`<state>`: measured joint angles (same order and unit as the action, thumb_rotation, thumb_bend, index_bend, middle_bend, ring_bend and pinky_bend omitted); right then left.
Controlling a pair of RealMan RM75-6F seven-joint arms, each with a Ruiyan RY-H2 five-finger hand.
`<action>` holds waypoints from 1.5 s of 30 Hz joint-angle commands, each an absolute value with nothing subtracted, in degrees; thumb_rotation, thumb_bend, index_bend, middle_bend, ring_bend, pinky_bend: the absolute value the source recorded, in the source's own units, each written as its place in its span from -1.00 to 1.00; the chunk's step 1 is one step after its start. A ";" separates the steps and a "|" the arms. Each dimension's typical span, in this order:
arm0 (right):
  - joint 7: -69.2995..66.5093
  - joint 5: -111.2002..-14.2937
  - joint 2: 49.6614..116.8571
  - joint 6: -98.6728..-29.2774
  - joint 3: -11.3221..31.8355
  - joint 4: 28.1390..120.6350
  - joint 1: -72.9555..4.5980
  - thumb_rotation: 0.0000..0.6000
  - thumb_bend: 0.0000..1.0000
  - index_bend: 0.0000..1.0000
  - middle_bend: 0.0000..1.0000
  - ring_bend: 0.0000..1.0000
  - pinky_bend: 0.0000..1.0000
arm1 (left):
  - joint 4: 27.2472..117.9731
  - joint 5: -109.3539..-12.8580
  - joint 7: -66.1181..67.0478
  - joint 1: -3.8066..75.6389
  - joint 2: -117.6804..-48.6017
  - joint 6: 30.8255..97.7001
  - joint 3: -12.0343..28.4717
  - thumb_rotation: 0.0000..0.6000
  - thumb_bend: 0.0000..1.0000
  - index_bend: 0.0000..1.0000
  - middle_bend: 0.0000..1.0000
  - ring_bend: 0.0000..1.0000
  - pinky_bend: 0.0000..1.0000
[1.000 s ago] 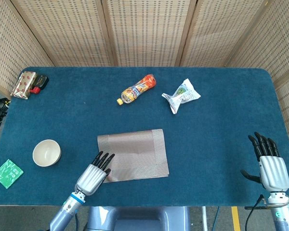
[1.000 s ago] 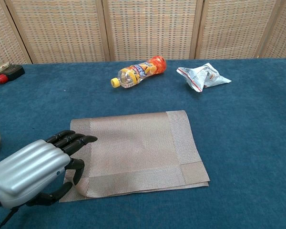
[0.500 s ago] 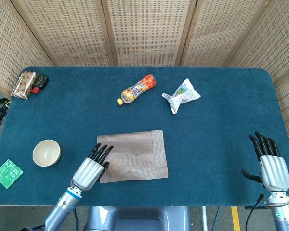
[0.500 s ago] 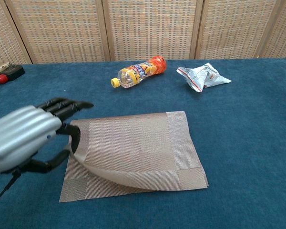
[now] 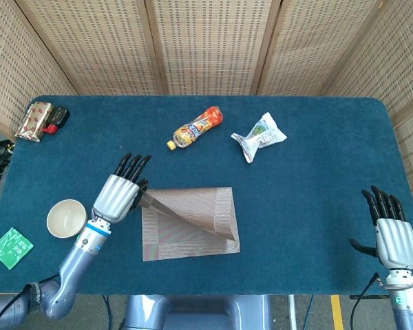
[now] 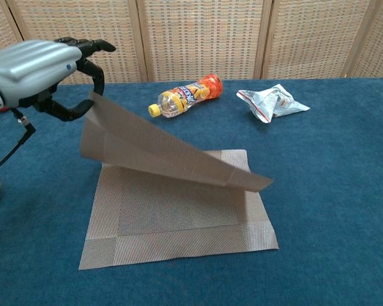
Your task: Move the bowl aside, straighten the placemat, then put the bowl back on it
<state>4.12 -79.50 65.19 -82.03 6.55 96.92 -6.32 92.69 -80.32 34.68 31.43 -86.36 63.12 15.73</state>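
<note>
Woven and tan, the placemat (image 5: pixel 193 223) now has its folded top layer peeled up off the lower layer, pinched at one corner by the left hand (image 5: pixel 118 194) and raised, so unfolding is under way, while the bowl (image 5: pixel 67 218) waits aside at left and the right hand (image 5: pixel 391 235) hangs released.

Taupe woven placemat (image 6: pixel 179 223); cream bowl (image 5: pixel 67 218); blue tablecloth (image 5: pixel 310 179); orange bottle (image 5: pixel 196 126).

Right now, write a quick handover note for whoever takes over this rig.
Left hand pinches a corner of the placemat, lifting its folded layer off the table; the bottom layer lies flat.
Right hand is open, holding nothing, near the table's right edge.
Bowl sits off the mat, to its left.
Done: bowl moved aside.
Left: finish unfolding and straightening the mat, then put the bowl back on it.
</note>
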 commanded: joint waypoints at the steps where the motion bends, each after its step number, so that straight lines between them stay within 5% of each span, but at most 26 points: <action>1: 4.78 -78.68 65.48 -81.65 6.88 96.60 -6.53 1.00 -0.70 -1.00 -1.00 -1.00 -1.00 | 87.87 -76.20 35.16 35.49 -86.54 60.33 19.37 1.00 0.08 0.08 -1.00 -1.00 -1.00; 17: 6.84 -75.59 67.44 -79.31 7.73 94.41 -7.92 1.00 -0.70 -1.00 -1.00 -1.00 -1.00 | 63.24 -67.91 28.93 45.67 -92.74 53.34 21.81 1.00 0.05 -0.02 -1.00 -1.00 -1.00; 19: 6.85 -75.39 67.56 -79.11 7.81 94.20 -8.05 1.00 -0.70 -1.00 -1.00 -1.00 -1.00 | 60.93 -67.54 28.48 46.27 -93.44 52.87 21.49 1.00 -0.04 -0.19 -1.00 -1.00 -1.00; 23: 7.12 -74.62 67.81 -78.30 7.87 93.72 -8.36 1.00 -0.70 -1.00 -1.00 -1.00 -1.00 | 57.03 -66.49 26.51 47.44 -94.58 51.02 21.01 1.00 -0.56 -0.94 -1.00 -1.00 -1.00; 26: 7.51 -74.26 68.01 -77.95 7.87 93.52 -8.55 1.00 -0.70 -1.00 -1.00 -1.00 -1.00 | 55.68 -66.10 24.15 47.85 -94.92 50.73 20.84 1.00 -0.69 -1.00 -1.00 -1.00 -1.00; 33: 7.76 -74.01 68.09 -77.53 7.66 93.43 -8.69 1.00 -0.70 -1.00 -1.00 -1.00 -1.00 | 60.64 -68.57 18.46 45.28 -92.11 54.75 19.08 1.00 -0.70 -1.00 -1.00 -1.00 -1.00; 45: 9.41 -77.10 69.17 -78.20 5.81 93.04 -8.67 1.00 -0.86 -1.00 -1.00 -1.00 -1.00 | 85.09 -76.46 17.78 31.56 -78.86 69.25 8.73 1.00 -0.92 -1.00 -1.00 -1.00 -1.00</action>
